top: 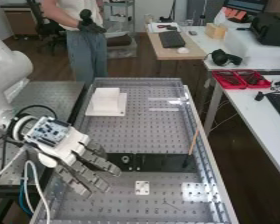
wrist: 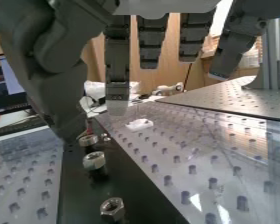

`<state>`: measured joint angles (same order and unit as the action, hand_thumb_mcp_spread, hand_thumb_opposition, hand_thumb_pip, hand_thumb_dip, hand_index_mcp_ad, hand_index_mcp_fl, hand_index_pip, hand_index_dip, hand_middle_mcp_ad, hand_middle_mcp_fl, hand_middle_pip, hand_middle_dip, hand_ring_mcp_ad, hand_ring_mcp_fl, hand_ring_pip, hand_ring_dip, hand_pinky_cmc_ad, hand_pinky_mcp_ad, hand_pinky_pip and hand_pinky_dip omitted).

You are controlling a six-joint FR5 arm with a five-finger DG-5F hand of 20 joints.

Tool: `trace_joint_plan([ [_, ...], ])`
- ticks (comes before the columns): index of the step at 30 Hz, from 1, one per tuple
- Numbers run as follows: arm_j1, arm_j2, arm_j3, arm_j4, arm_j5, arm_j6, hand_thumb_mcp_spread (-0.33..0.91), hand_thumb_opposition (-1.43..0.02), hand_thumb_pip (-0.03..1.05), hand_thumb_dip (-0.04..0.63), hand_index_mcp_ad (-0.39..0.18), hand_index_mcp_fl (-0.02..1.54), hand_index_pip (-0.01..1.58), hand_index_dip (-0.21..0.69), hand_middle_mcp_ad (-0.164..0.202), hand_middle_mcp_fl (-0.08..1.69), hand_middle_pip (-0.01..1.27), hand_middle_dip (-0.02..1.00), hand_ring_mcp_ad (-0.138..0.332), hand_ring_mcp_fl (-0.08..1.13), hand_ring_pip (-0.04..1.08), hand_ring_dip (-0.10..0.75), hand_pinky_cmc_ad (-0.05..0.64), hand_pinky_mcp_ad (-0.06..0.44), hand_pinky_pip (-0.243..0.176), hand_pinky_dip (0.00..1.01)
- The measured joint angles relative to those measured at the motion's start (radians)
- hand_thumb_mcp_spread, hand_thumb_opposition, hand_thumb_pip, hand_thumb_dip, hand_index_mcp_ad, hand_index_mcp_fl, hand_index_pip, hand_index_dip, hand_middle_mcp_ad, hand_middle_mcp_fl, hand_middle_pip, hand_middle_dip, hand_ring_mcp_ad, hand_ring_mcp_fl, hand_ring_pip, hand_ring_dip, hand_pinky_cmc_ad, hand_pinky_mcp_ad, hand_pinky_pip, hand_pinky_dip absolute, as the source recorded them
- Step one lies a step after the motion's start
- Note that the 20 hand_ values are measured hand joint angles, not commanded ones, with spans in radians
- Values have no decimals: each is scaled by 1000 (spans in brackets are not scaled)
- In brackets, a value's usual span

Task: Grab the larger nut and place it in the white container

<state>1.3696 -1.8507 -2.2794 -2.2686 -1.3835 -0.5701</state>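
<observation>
Robot hand point(top: 65, 148) over the bench point(top: 140, 134), fingers released, metal nuts point(wrist: 94, 160) on a black strip point(top: 162, 162), white container point(top: 106, 102) well apart

container point(top: 106, 101) behind strip point(top: 160, 162) | nuts point(wrist: 94, 160) on strip | small plate point(top: 142, 184) before strip | stick point(top: 193, 142) right of nuts

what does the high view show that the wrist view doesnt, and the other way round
High view: the white container standing towards the bench's far end, and a thin wooden stick leaning near the side rail.

Wrist view: the six-sided shape of the metal nuts lined up along the dark bar, and wood-coloured panelling behind.

Both: the hand with its fingers open, the dark bar, the perforated metal surface and a small white piece on it.
</observation>
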Motion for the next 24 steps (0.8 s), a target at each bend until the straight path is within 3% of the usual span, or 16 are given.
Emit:
trace_joint_plan([
  [8, 2, -18, 13, -5, -19, 0, 342, -840, 705, 222, -89, 21, 1489, 188, 37, 12, 138, 220, 169, -2, 91, 82, 326, 278, -91, 421],
  [15, 0, -27, 18, -6, -34, -6, 340, -848, 705, 222, -94, 19, 1511, 229, 37, 0, 138, 223, 169, -3, 75, 87, 326, 278, -91, 401],
  [24, -5, -37, 30, -14, -45, -13, 391, -848, 702, 237, -108, 17, 1522, 316, 37, 2, 134, 223, 168, -2, 73, 87, 326, 279, -91, 298],
])
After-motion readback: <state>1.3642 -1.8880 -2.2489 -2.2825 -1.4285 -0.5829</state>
